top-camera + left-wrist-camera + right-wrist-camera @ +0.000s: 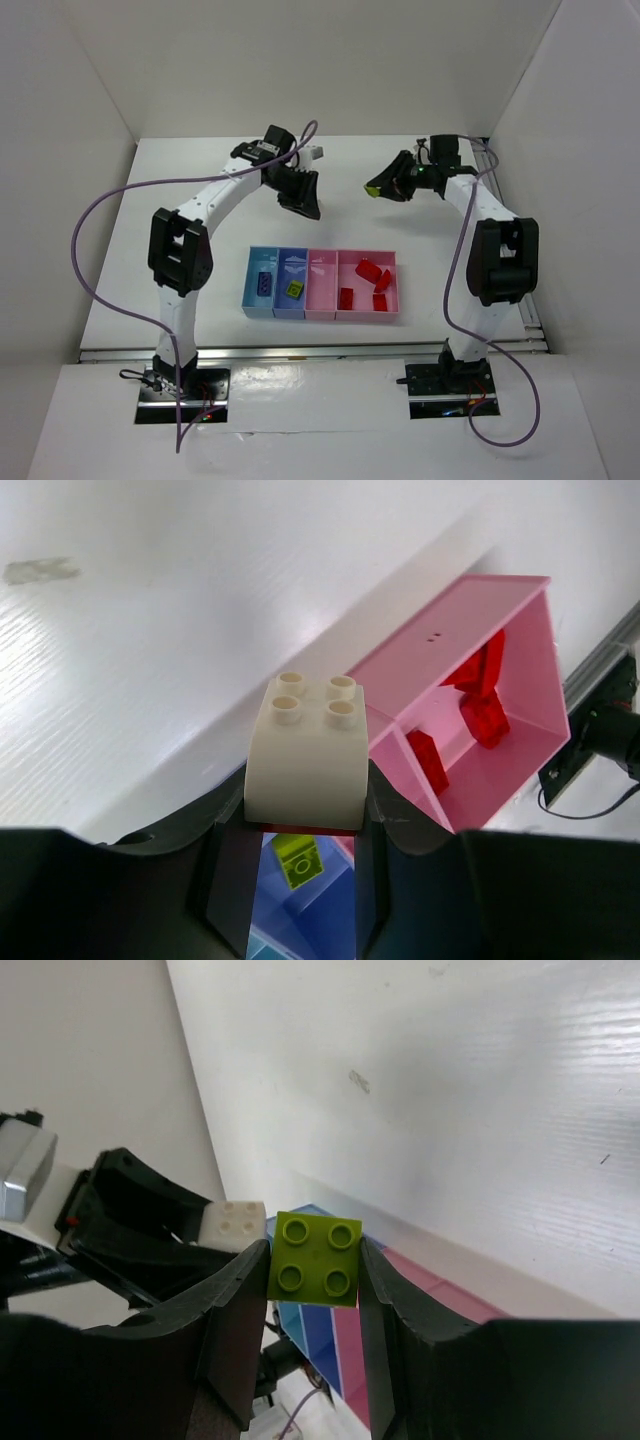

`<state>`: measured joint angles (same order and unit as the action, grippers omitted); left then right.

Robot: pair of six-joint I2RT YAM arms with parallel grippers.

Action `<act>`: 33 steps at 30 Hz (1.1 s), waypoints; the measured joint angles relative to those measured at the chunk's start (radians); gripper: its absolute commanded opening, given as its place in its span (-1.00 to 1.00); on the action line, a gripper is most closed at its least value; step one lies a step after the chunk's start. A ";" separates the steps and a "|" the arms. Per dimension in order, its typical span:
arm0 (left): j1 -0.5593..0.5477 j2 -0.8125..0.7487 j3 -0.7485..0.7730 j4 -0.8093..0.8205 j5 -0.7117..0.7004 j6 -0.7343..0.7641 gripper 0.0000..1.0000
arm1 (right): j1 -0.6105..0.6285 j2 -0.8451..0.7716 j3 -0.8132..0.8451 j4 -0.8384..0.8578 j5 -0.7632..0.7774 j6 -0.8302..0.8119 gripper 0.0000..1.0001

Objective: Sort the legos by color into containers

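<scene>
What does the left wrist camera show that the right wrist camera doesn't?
Only left wrist: red bricks in the wide pink tray, and a green brick lying in the blue tray. Only right wrist: a second green brick clamped in the right tool. Both: the pale brick in the left tool, and the blue tray.

pale brick (305, 755) aloft, lime brick (318, 1258) aloft, four trays (322, 317) abreast

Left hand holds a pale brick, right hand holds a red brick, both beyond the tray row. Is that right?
Not quite: the right hand holds a yellow-green brick, not a red one, as the right wrist view shows. The left hand does hold a pale brick, and both are beyond the tray row.
</scene>
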<state>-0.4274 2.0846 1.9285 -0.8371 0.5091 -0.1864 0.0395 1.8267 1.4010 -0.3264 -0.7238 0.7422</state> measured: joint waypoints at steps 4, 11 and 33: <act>0.028 -0.012 -0.016 0.000 -0.040 -0.025 -1.00 | 0.030 -0.004 -0.014 -0.025 0.009 -0.034 -0.82; 0.074 -0.008 0.061 -0.027 -0.113 -0.134 -1.00 | 0.212 -0.007 0.015 -0.186 0.118 -0.206 -0.82; 0.219 -0.008 0.095 -0.053 -0.193 -0.303 -1.00 | 0.655 0.153 0.264 -0.392 0.298 -0.491 0.02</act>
<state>-0.2089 2.0769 2.0232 -0.8898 0.3161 -0.4889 0.6945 1.9797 1.6650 -0.7185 -0.4255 0.2508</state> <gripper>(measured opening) 0.457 0.460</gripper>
